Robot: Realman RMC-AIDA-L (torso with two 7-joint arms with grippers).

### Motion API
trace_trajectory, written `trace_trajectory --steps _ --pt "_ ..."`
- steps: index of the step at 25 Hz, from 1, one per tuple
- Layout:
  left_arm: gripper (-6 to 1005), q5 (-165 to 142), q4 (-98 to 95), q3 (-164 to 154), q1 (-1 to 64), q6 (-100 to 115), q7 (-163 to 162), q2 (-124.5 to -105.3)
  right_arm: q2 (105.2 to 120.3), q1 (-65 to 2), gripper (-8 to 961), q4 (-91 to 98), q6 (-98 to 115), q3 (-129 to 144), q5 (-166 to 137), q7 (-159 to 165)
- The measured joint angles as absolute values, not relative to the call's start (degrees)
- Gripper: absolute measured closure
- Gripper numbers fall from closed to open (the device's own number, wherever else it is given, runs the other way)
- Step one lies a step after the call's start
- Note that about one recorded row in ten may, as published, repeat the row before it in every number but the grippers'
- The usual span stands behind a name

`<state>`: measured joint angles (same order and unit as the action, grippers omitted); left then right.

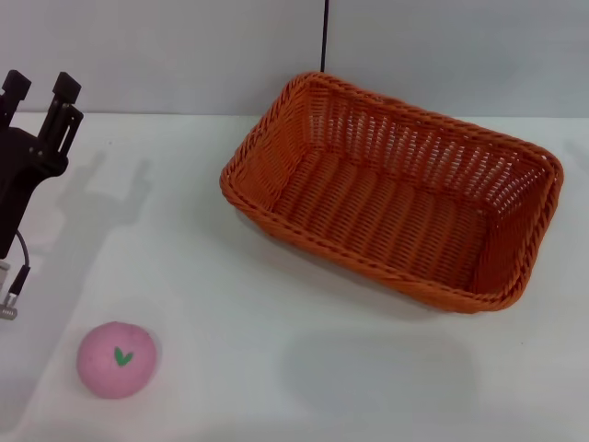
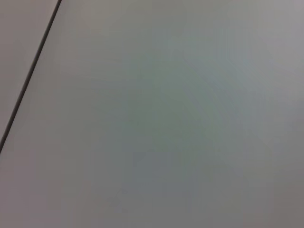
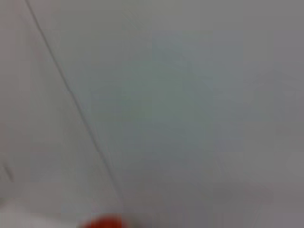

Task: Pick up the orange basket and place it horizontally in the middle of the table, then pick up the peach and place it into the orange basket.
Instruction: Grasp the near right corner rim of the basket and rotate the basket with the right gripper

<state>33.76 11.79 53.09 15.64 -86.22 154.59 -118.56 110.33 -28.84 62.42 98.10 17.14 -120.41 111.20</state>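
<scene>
The orange basket point(image 1: 391, 189) stands upright on the white table point(image 1: 304, 368), right of the middle, its long side running at a slant and nothing inside it. An orange blur at the edge of the right wrist view may be its rim point(image 3: 107, 222). The pink peach point(image 1: 117, 359) lies near the front left of the table, its green leaf mark facing up. My left gripper point(image 1: 41, 88) hangs at the far left, well behind the peach and apart from the basket, its black fingers point(image 1: 66, 89) pointing up, open and holding nothing. The right gripper does not show.
A grey wall point(image 1: 442, 46) with a dark vertical seam point(image 1: 325, 37) rises behind the table. A cable with a metal plug point(image 1: 11, 299) hangs from the left arm. Both wrist views show mostly plain grey wall.
</scene>
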Motion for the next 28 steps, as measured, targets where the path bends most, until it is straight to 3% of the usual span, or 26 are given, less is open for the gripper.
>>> trace_trajectory --steps 3,8,22,28 --pt "344 33.7 11.8 53.1 15.7 -86.2 154.6 -118.56 107.79 -36.9 333 64.0 101.6 17.6 -134.3 115.9" --pt "347 33.8 11.8 53.1 15.7 -86.2 154.6 -118.56 106.59 -44.7 340 61.7 100.9 24.5 -147.6 117.2" --pt "347 33.7 11.5 53.1 14.7 -86.2 154.3 -118.73 107.43 -48.1 359 58.0 96.5 40.1 -149.9 122.1" --pt "347 33.7 11.5 53.1 14.5 -86.2 154.2 -118.74 109.07 -47.2 368 56.5 94.2 43.3 -150.4 122.2"
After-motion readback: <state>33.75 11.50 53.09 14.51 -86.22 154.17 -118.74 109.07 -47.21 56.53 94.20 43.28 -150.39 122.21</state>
